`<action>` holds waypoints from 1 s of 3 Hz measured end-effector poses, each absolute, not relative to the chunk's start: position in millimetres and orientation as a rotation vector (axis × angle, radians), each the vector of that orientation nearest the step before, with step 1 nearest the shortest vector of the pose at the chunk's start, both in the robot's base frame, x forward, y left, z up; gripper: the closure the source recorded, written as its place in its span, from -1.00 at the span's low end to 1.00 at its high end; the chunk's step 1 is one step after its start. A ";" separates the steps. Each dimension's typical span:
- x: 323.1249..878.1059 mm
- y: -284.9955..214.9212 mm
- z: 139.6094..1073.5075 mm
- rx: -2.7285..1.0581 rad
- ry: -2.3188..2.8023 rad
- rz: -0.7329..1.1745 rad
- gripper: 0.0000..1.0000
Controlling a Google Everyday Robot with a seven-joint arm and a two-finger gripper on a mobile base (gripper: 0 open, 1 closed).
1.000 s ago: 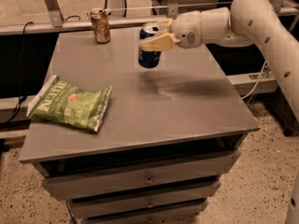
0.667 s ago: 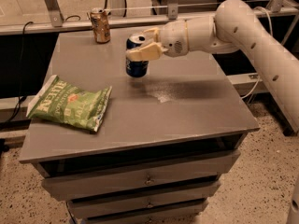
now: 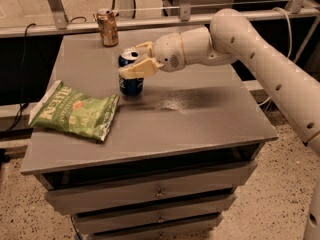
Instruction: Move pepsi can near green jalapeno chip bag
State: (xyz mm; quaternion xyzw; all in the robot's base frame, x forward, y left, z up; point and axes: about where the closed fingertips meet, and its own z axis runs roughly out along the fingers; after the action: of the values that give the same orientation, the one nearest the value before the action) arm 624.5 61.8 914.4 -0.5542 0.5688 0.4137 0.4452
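The pepsi can [image 3: 131, 83] is dark blue with a silver top and stands upright, at or just above the grey table top [image 3: 200, 119], just right of the chip bag. My gripper [image 3: 135, 64] reaches in from the right and is opening at the can's upper part, its tan fingers [image 3: 134, 72] around it. The green jalapeno chip bag [image 3: 75, 111] lies flat near the table's left front, its right edge a short gap from the can.
An orange-brown can [image 3: 107, 27] stands at the table's back left edge. My white arm [image 3: 250, 49] spans the right side above the table. A metal rail [image 3: 165, 20] runs behind the table. Drawers [image 3: 155, 189] sit below the top.
My gripper has carried the pepsi can leftward and toward the front, from mid-back of the table to beside the chip bag, and lowered it.
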 end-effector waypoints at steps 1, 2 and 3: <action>615.3 72.2 909.7 -1.380 1.421 1.064 0.16; 609.6 76.3 905.5 -1.384 1.432 1.087 -0.28; 607.2 76.1 904.7 -1.385 1.435 1.095 -0.77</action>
State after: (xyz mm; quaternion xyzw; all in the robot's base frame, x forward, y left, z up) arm 607.2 76.1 904.7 -0.5524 0.5724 0.4368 0.4200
